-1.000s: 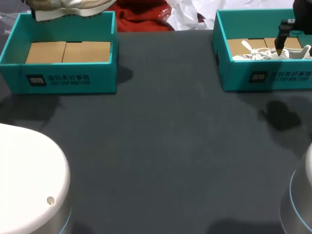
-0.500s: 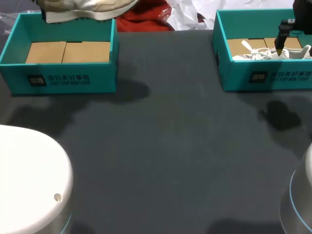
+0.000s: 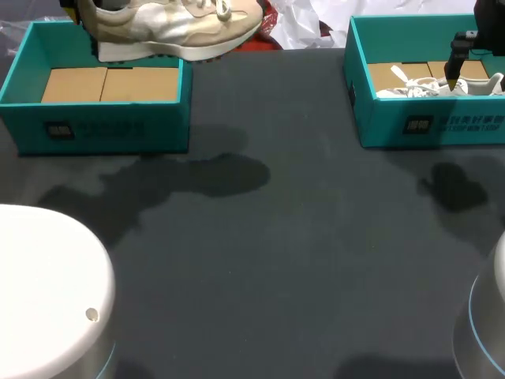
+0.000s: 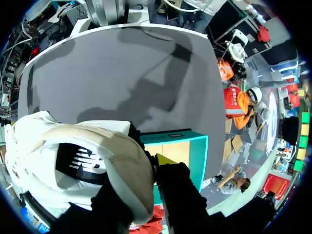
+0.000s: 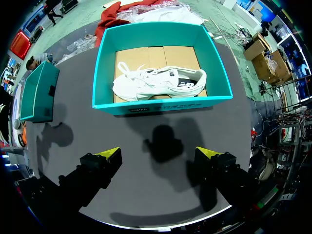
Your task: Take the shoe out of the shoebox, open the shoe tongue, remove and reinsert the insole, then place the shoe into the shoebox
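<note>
**A:** What lies nearest the robot?

**B:** A bare, dark table [image 3: 316, 237]. A long shadow [image 3: 197, 178] stretches across its left half, cast by something held in the air.

**A:** And past that?

**B:** Two teal boxes, well apart. The left shoebox [image 3: 102, 130] shows only its cardboard floor. The right shoebox [image 3: 426, 126] holds a white shoe [image 3: 430, 88]. The right gripper [image 5: 163, 157] hangs high near that box, its fingers spread wide with nothing between them.

**A:** Where is the shoe for the task?

**B:** The beige shoe [image 3: 170, 28] is in the air over the left shoebox's far rim. Its sole faces down and its toe points toward the table's middle. The left gripper [image 4: 151, 168] is clamped on its heel.

**A:** What changed in the last second?

**B:** The shoe has swung out from the far edge toward the middle, so far more of it now shows. Its shadow has spread across the table. The right arm has not moved.

**A:** What does that mean for the task?

**B:** As I judge it, the lift-out is done. The shoe likely needs setting down on the open table next, so the tongue can be opened.
</note>
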